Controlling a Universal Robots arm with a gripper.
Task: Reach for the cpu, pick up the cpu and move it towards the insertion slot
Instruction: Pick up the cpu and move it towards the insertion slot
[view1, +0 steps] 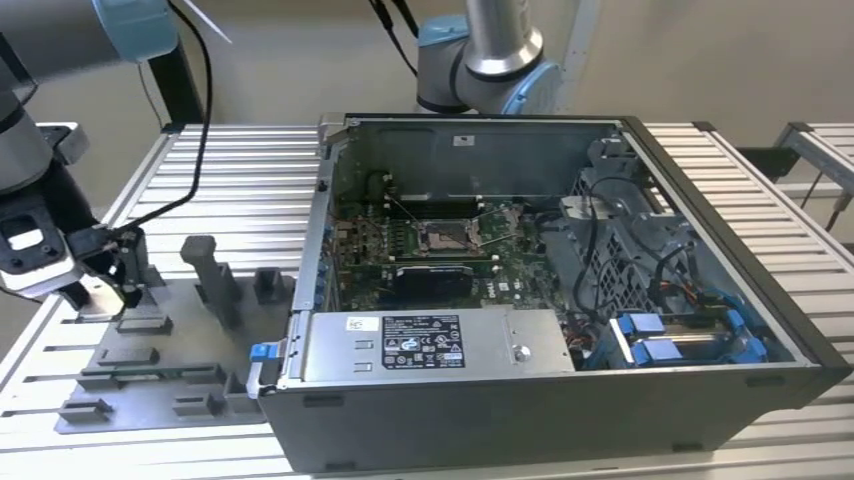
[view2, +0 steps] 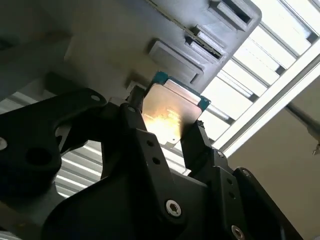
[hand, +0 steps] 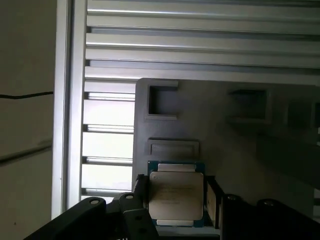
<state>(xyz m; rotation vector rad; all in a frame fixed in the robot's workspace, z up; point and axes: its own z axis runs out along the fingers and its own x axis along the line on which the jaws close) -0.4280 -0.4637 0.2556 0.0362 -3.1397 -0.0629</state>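
The cpu (hand: 176, 194), a thin square chip with a pale metal top and a green edge, sits between my two black fingers in both wrist views. My gripper (hand: 176, 200) is shut on it by two opposite sides. In the second wrist view the cpu (view2: 170, 111) catches a bright glare, with the gripper (view2: 166, 127) around it. In the exterior view my gripper (view1: 102, 288) hangs at the far left, just over the grey fixture plate (view1: 147, 395). The insertion slot (view1: 445, 237), a silver-framed socket on the green board, lies inside the open computer case near the exterior view's middle.
The open computer case (view1: 534, 400) stands in the middle of the slatted aluminium table (view1: 227, 190). Grey fixture blocks (view1: 207, 270) rise from the plate between my gripper and the case wall. A second arm's base (view1: 481, 55) stands behind the case. Blue cable clips (view1: 681, 335) sit inside.
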